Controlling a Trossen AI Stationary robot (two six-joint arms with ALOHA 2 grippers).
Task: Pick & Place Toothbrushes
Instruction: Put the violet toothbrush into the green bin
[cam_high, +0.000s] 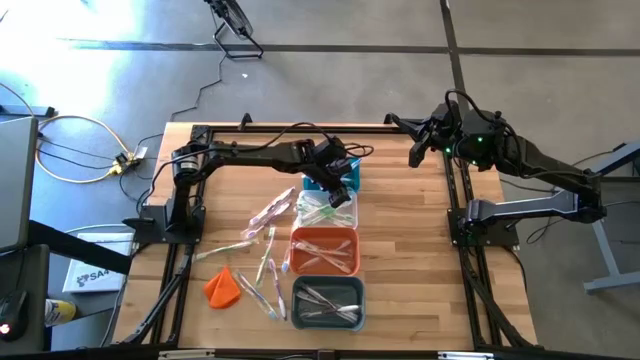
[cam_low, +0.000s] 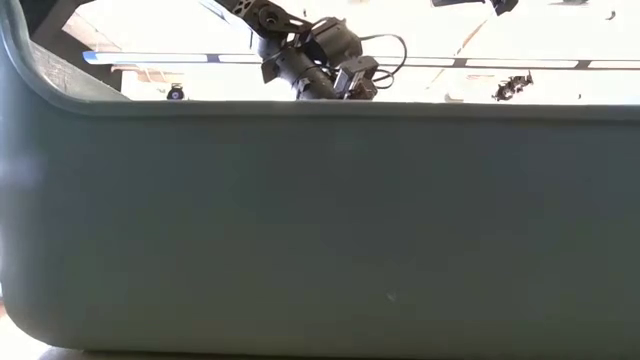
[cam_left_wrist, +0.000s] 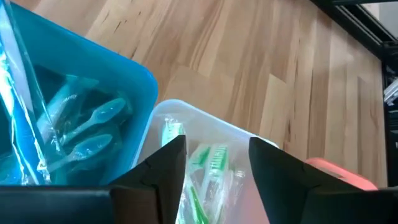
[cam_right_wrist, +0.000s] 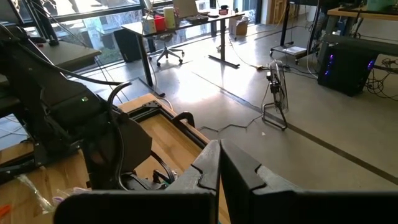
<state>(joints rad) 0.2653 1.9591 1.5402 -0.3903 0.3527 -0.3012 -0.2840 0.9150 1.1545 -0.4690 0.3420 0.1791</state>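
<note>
Several loose toothbrushes (cam_high: 262, 243), pink, white and pale, lie flat on the wooden table left of a column of bins. In the left wrist view, light blue toothbrushes (cam_left_wrist: 87, 127) lie in the teal bin (cam_left_wrist: 134, 71) and green ones (cam_left_wrist: 208, 158) in the clear bin (cam_left_wrist: 186, 112). More lie in the orange bin (cam_high: 323, 251) and the grey bin (cam_high: 327, 302). My left gripper (cam_left_wrist: 217, 163) (cam_high: 336, 188) hovers open above the clear bin's end next to the teal bin, with nothing between its fingers. My right gripper (cam_right_wrist: 219, 171) (cam_high: 415, 152) is shut and empty at the table's far right corner.
A small orange cloth lump (cam_high: 222, 287) lies near the table's near left part. The grey bin's wall (cam_low: 320, 230) fills most of the low view; my left arm (cam_low: 315, 55) and a bit of my right gripper show above it. Bare wood (cam_high: 410, 240) lies right of the bins.
</note>
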